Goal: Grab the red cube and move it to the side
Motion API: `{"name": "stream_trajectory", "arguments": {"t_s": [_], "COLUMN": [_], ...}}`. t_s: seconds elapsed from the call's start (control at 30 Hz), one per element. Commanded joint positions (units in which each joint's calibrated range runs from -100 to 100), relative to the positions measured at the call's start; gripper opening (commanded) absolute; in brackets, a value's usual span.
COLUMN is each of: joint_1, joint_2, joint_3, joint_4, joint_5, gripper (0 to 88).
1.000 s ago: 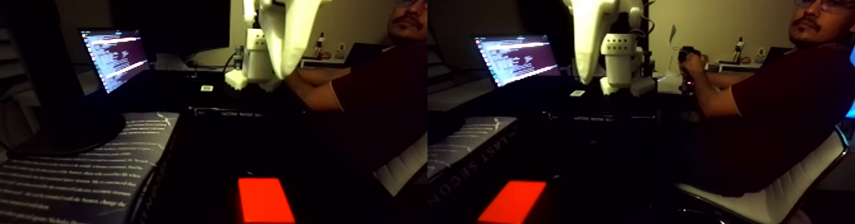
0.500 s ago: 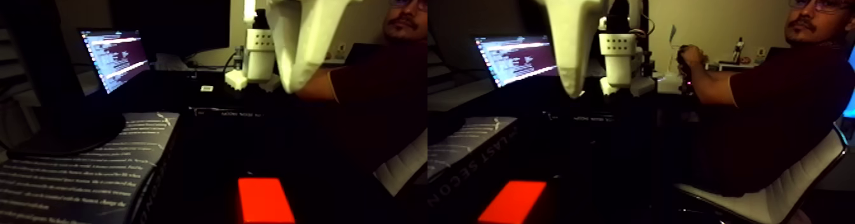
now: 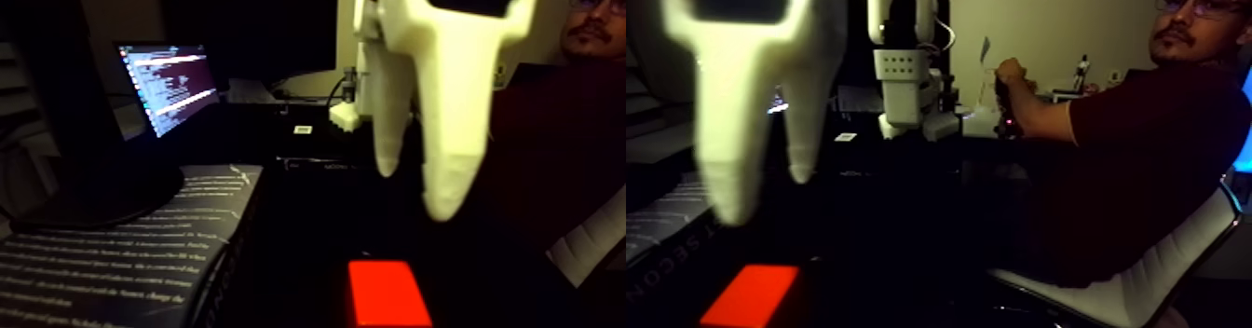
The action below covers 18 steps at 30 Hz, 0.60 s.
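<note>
In the fixed view, a wide picture with two side-by-side halves, the white gripper (image 3: 416, 194) hangs large and blurred close to the lens, its two tapered fingers pointing down. The fingertips stand apart with dark space showing between them, so the jaws are parted and hold nothing. The red cube (image 3: 387, 293) lies below the claw on the dark table, at the bottom edge, well clear of the fingertips with a band of dark surface between. In the left half it sits under and slightly left of the longer finger; in the right half it sits below the fingers and a little to the right. Left of the claw a lit laptop (image 3: 166, 85) stands behind a book (image 3: 121, 248). Right of the claw sits a person (image 3: 1132, 155) on a white chair (image 3: 1136, 294).
</note>
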Motion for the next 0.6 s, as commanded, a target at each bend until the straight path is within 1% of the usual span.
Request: {"name": "stream_trajectory", "arguments": {"t_s": [0.0,0.07,0.23,0.3,0.47,0.57], "joint_1": [1.49,1.99,-0.68,-1.09,-1.18,-1.34], "joint_2": [1.31,2.15,4.51,5.43,8.54,10.39], "joint_3": [-5.14,-6.95,-13.03,-14.84,-17.02,-17.38], "joint_4": [0.13,1.65,10.77,12.88,13.05,12.71], "joint_5": [0.15,0.15,-0.33,-0.39,-0.50,-1.90], "gripper": [26.1,26.4,26.0,26.0,26.4,26.4]}}
